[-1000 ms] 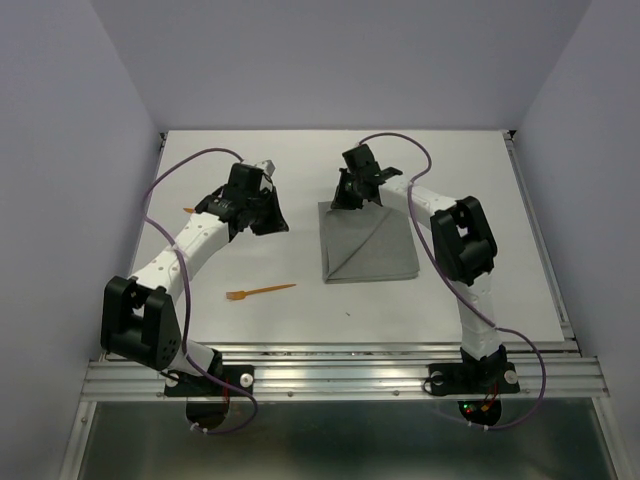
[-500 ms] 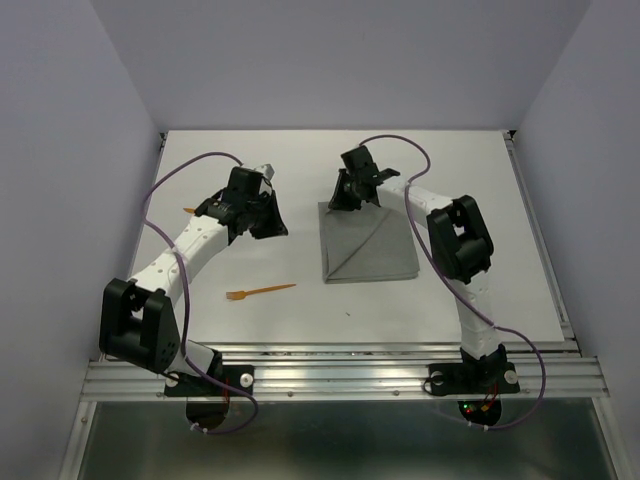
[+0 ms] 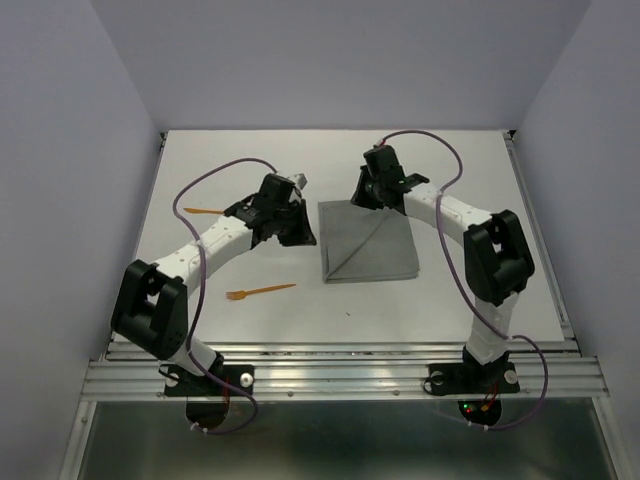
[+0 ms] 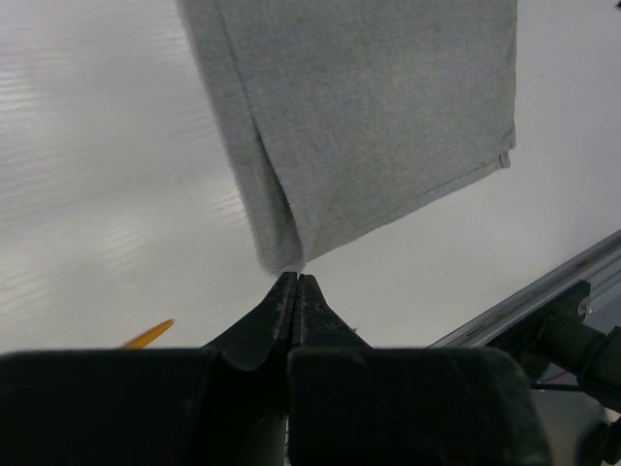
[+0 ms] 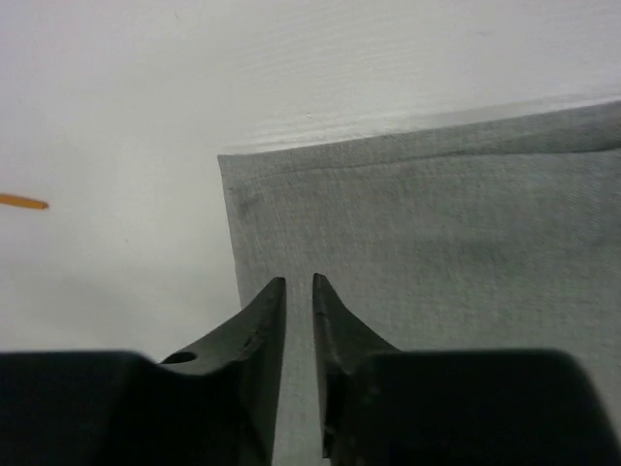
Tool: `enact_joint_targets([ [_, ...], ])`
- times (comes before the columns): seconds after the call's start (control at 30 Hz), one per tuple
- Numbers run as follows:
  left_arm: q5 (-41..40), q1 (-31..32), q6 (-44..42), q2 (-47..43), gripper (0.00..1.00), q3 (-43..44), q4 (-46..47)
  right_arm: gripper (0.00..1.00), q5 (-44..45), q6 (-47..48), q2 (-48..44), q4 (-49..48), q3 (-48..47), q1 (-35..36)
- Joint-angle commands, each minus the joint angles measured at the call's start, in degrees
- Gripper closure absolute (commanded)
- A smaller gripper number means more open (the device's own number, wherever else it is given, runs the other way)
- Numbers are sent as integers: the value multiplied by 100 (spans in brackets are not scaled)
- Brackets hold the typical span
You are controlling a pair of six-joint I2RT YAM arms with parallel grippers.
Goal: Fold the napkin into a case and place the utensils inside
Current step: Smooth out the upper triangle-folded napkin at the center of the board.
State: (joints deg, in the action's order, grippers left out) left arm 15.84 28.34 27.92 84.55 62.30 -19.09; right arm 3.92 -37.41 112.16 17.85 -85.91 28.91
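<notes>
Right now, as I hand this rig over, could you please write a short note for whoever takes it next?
Left gripper: shut, empty, tips in the air just left of the napkin.
Right gripper: fingers a narrow gap apart over the napkin's far edge, nothing seen held.
Napkin: flat on the table, partly folded, with a diagonal fold line showing; not a case yet.
Utensils: the fork lies left of the napkin's near corner; the second orange piece lies further left. Both are on bare table.
Left to do: finish the case, then put both utensils inside.
</notes>
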Motion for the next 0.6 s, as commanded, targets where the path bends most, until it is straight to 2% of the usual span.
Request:
enact_joint_targets([
  [0.0, 306, 574, 310, 421, 100, 203, 537, 88, 171, 401, -554, -185, 618, -332],
  [0.13, 534, 866, 451, 895, 100, 256, 810, 99, 21, 541, -739, -132, 1084, -534],
  [0.27, 754, 928, 521, 1281, 100, 265, 1135, 99, -67, 594, -617, -115, 1147, -641],
  [0.57, 596, 919, 346, 1766, 100, 353, 1083, 99, -120, 708, -2, -80, 629, -1010],
])
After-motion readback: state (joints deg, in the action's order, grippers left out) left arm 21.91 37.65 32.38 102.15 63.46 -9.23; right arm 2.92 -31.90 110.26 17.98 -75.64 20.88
